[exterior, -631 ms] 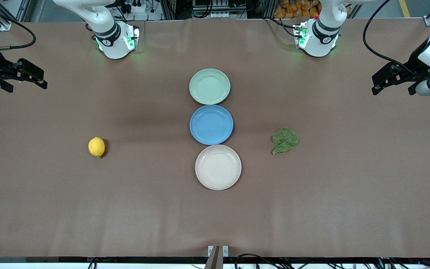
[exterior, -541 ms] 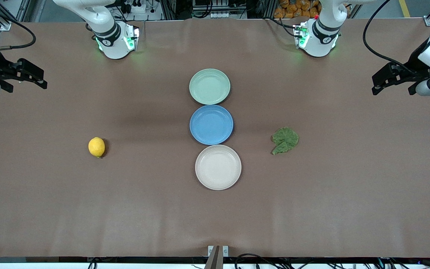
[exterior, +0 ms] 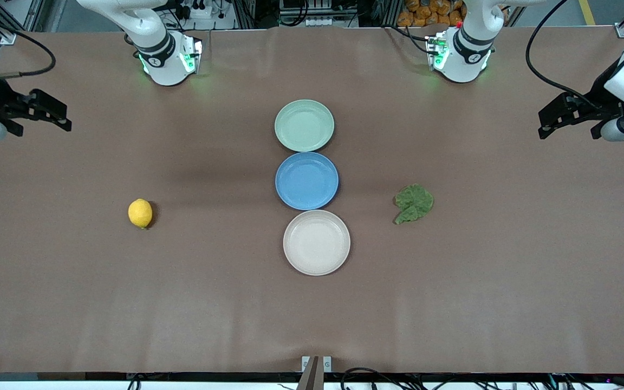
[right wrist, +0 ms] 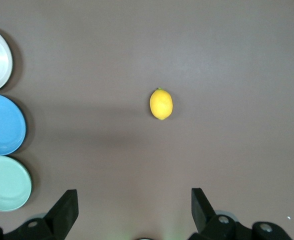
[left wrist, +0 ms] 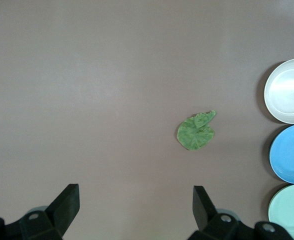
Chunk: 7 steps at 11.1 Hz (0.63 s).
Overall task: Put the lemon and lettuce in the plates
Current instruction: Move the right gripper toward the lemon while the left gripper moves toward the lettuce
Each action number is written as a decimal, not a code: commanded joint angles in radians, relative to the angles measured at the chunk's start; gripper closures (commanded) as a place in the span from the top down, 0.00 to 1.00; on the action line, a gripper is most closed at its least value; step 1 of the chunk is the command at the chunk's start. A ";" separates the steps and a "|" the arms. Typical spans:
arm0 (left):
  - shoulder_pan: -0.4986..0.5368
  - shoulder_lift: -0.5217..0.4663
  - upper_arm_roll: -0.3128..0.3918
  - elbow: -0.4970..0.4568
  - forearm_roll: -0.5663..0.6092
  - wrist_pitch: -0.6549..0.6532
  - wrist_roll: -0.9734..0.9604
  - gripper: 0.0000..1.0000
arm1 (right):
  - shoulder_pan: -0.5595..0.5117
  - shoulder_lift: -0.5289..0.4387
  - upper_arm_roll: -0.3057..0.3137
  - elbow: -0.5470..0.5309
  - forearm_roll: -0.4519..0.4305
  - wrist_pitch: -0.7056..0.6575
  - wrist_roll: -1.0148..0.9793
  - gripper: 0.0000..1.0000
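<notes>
Nothing has been picked up yet: the lemon (exterior: 140, 213) lies on the bare tabletop (exterior: 182, 303) toward the right arm's end, the lettuce (exterior: 414, 203) toward the left arm's end, each well apart from the 3 plates lined up mid-table. The mint plate (exterior: 304, 125) is farthest from the front camera, the blue plate (exterior: 306, 180) sits between, and the beige plate (exterior: 316, 242) is nearest (all 3 empty). The right tool (exterior: 60, 118) hangs over its end of the tabletop, fingers spread wide and holding nothing; the left tool (exterior: 566, 116) does likewise over its own end. The task looks to be at the reach stage. Next, each arm likely must descend over its item, straddle it, and close.
</notes>
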 commanded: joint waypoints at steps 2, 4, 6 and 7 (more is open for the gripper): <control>-0.016 0.010 0.002 0.022 -0.008 -0.018 0.014 1.00 | -0.029 -0.023 0.002 -0.351 0.001 0.345 -0.018 1.00; -0.016 0.033 -0.003 0.012 -0.016 -0.018 0.016 1.00 | -0.035 -0.004 0.002 -0.488 -0.004 0.546 -0.041 1.00; -0.016 0.055 -0.009 -0.022 -0.049 -0.017 0.020 1.00 | -0.035 0.063 0.001 -0.539 -0.008 0.680 -0.041 1.00; -0.012 0.052 -0.010 -0.053 -0.051 -0.014 0.023 1.00 | -0.040 0.101 0.002 -0.551 -0.016 0.731 -0.041 1.00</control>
